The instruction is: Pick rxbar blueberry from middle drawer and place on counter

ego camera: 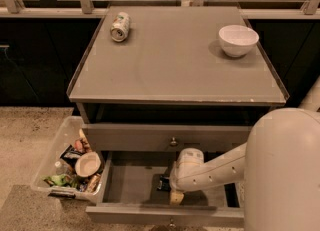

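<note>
The middle drawer (130, 185) stands pulled open below the grey cabinet, its grey floor showing. A small dark rxbar blueberry (164, 183) lies on the drawer floor near the middle. My gripper (175, 196) reaches down into the drawer from the white arm at the right, right beside the bar and partly covering it. The counter (175, 60) is the broad grey top above.
A green-white can (120, 26) lies on its side at the counter's back left. A white bowl (238, 40) stands at the back right. A clear plastic bin (67, 162) of snacks sits on the floor left of the drawer. The upper drawer front (170, 137) is closed.
</note>
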Available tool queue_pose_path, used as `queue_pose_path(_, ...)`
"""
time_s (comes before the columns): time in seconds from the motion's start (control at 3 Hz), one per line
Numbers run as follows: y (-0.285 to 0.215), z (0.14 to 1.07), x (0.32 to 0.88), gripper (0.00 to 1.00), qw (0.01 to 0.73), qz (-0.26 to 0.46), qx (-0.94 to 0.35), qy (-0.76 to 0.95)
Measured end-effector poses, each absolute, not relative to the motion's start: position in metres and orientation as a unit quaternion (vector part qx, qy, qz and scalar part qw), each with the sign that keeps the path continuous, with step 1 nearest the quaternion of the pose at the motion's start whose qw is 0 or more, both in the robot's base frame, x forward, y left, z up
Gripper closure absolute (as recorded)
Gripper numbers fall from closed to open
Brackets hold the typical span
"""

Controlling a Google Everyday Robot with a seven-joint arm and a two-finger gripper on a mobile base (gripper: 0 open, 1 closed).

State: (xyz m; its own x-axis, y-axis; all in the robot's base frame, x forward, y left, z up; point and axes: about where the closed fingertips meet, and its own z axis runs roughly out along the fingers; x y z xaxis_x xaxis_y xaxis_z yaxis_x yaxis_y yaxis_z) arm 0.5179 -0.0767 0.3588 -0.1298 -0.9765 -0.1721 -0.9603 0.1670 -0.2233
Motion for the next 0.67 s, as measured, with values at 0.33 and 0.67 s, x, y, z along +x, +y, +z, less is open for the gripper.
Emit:
queue_pose_path(0.33, -0.0767, 0.3588, 0.5179, 0.19, 0.139, -0.029, -0.645, 0.751)
queue_pose_path(0.67, -0.0767, 0.3588, 0.5179, 0.43, 0.139, -0.029, -0.645, 0.751)
